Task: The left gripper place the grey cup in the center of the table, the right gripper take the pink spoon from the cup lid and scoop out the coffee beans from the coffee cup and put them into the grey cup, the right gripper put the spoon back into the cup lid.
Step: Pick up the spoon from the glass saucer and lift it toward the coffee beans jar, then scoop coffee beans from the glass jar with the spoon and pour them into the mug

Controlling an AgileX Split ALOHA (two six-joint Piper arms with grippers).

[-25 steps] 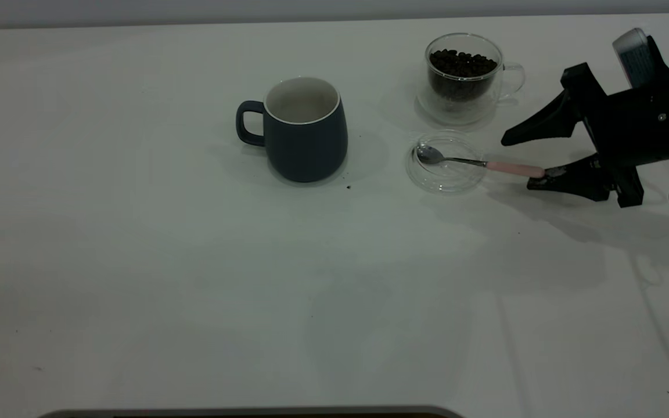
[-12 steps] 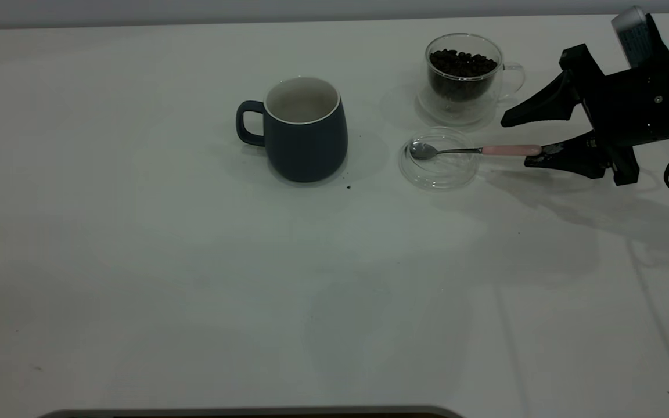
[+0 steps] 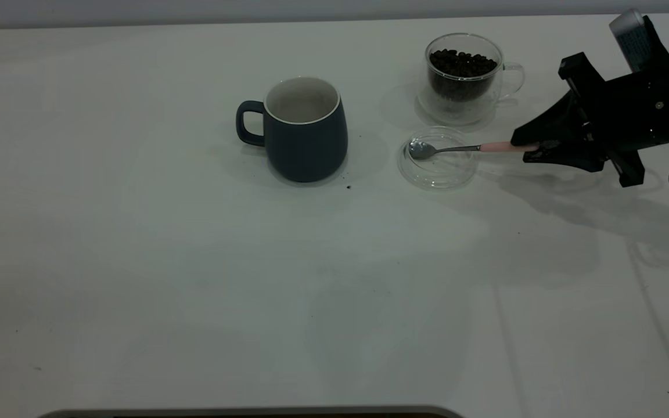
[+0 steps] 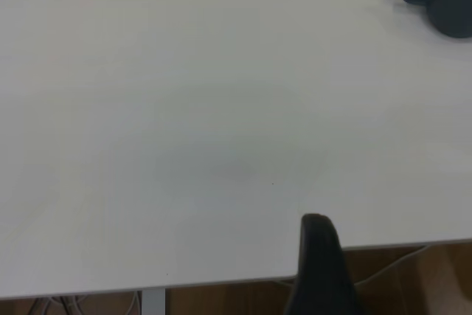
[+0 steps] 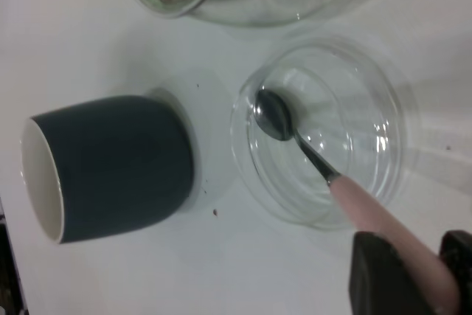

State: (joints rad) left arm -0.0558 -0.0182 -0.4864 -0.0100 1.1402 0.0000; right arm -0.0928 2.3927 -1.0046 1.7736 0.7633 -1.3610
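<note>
Right now my worry is the pink spoon [image 3: 506, 147] twisting as I lift: the right gripper [image 3: 529, 152] pinches only the far tip of the handle, so the metal bowl, resting in the cup lid [image 3: 438, 168], could sag or drag the lid along (it looks light). Its fingers [image 5: 380, 274] are nearly shut on that handle. Past the lid stand the coffee cup [image 3: 465, 78] and grey cup [image 3: 305, 130], toward the back of the table. The left gripper's [image 4: 318, 263] fingers I cannot judge.
</note>
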